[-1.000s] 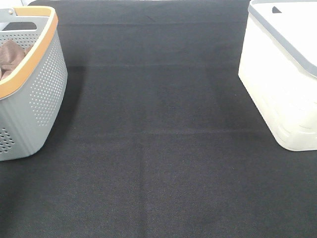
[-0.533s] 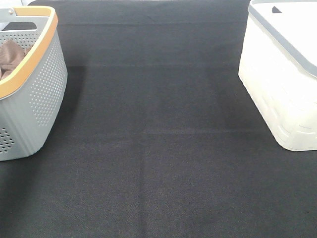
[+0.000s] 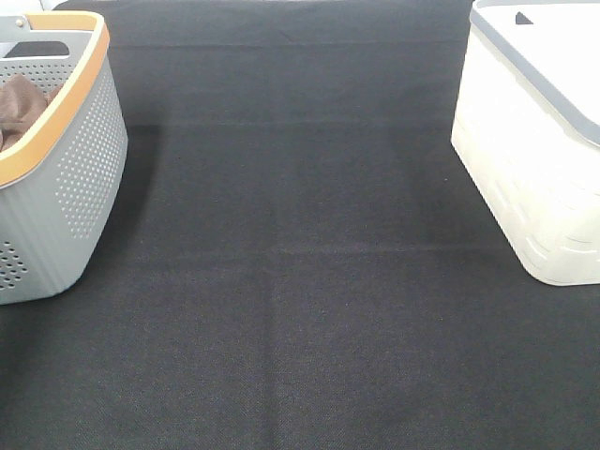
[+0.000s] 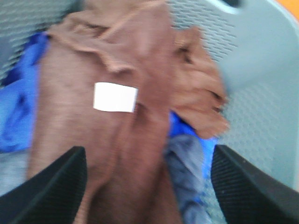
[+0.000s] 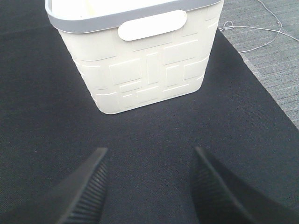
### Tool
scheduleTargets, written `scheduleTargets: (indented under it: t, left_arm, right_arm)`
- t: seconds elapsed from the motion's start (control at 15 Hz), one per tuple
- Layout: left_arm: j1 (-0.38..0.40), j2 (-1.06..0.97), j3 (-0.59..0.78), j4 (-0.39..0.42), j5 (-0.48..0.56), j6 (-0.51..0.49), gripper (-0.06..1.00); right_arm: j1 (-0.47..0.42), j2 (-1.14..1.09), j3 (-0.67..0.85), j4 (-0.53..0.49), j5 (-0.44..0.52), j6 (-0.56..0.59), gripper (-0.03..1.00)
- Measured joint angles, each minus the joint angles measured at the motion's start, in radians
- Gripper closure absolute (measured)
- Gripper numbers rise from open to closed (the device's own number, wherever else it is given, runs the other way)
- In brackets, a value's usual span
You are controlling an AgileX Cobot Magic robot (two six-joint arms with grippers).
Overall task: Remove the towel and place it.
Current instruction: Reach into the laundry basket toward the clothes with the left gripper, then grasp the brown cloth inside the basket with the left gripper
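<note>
The towel (image 4: 107, 149) lies crumpled in the grey basket (image 4: 261, 93), over blue cloth (image 4: 18, 112) — soft, light, limp; pinch a raised fold near its white tag (image 4: 115, 97); the left claw (image 4: 148, 154) hangs spread above it; the right claw (image 5: 149, 153) is spread, empty; blur hides the hem — the brown bunch (image 4: 198, 93) beside it is perhaps a separate cloth.

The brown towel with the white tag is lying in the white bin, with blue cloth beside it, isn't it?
Not quite. The towel with its white tag lies in the grey basket, not the white bin, as the left wrist view shows. The blue cloth does lie beside it.
</note>
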Motion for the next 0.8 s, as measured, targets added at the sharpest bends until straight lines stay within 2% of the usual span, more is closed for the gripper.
scheduleTargets:
  t: [0.13, 0.33, 0.47, 0.8]
  left_arm:
    - [0.066, 0.022, -0.012, -0.038, 0.0, -0.017, 0.24]
    - [0.118, 0.059, -0.013, -0.115, -0.029, -0.019, 0.24]
    - [0.127, 0.107, -0.013, -0.167, -0.089, -0.019, 0.24]
    - [0.127, 0.203, -0.047, -0.229, -0.165, -0.019, 0.24]
  right_arm:
    - [0.0, 0.0, 0.0, 0.0, 0.0, 0.0, 0.46]
    - [0.0, 0.0, 0.0, 0.0, 0.0, 0.0, 0.46]
    - [0.0, 0.0, 0.0, 0.0, 0.0, 0.0, 0.46]
    - [0.0, 0.0, 0.0, 0.0, 0.0, 0.0, 0.46]
